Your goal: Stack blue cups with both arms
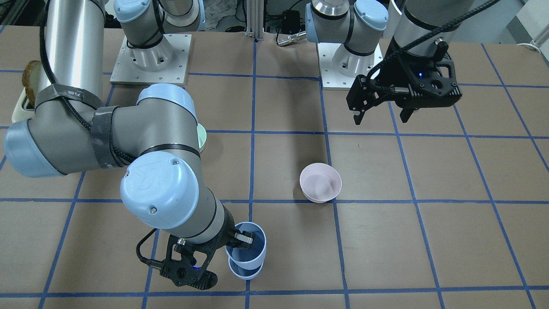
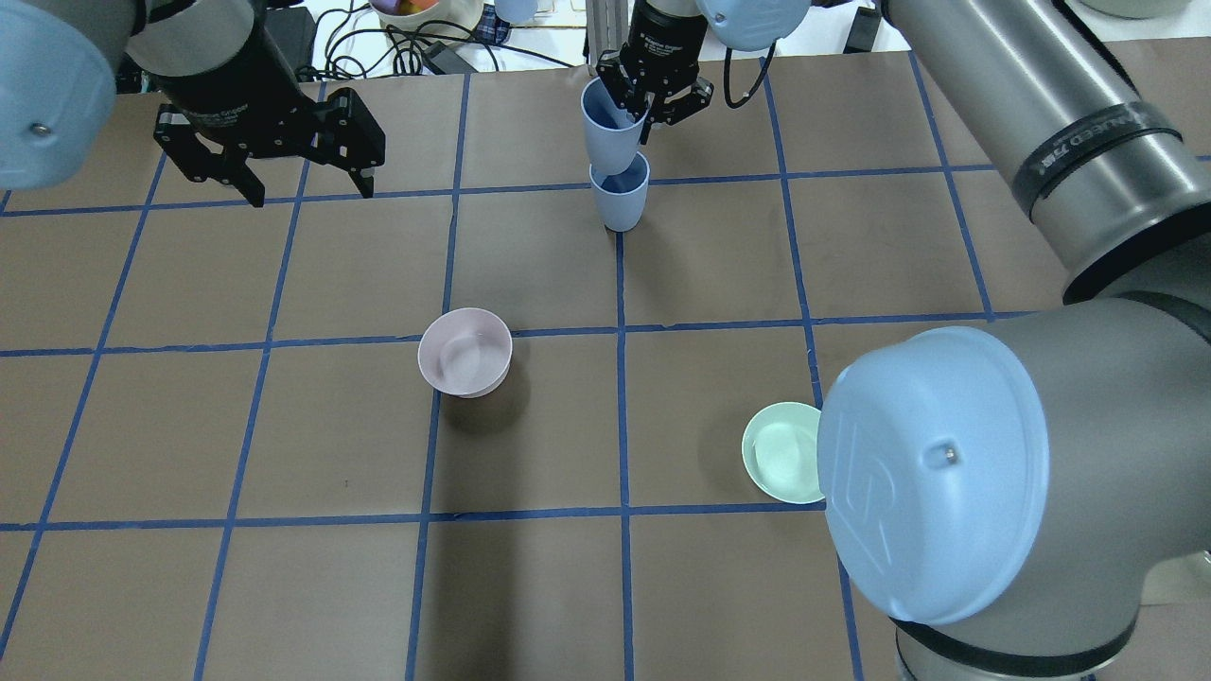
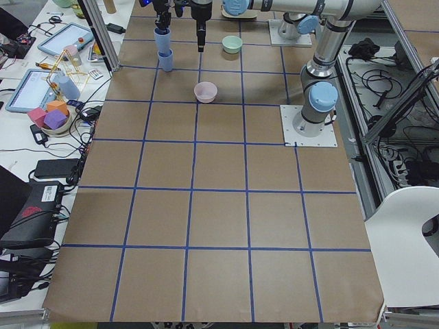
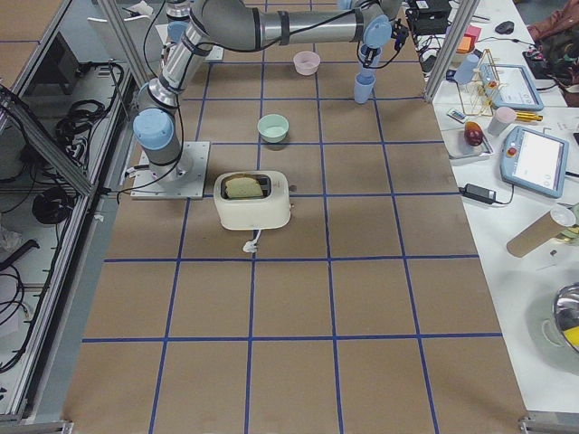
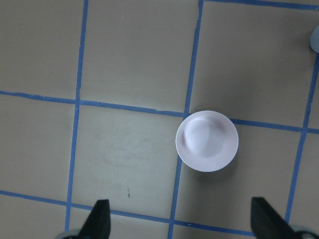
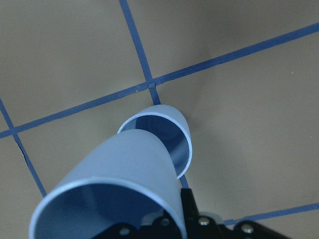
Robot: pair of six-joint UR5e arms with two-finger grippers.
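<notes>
Right tool [image 2: 636, 118] pinches upper blue cup [image 2: 610, 142] over blue-gridded brown table [image 2: 284, 426]; left tool [image 2: 310, 194] spread.

The table [image 3: 219, 219] is covered in brown board and is divided into squares by blue tape lines [image 2: 623, 416]. A white workbench [image 4: 534, 280] is set along one long side, and tablets [image 3: 66, 41] are laid on it. On the opposite side, a white chair [image 3: 405, 233] is placed near black cable bundles [image 3: 391, 154].

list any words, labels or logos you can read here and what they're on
No text reads clearly.
White lettering on the black strap on the right arm: too blurred to quote.
Embossed mark on its blue joint cap: not legible.
</notes>
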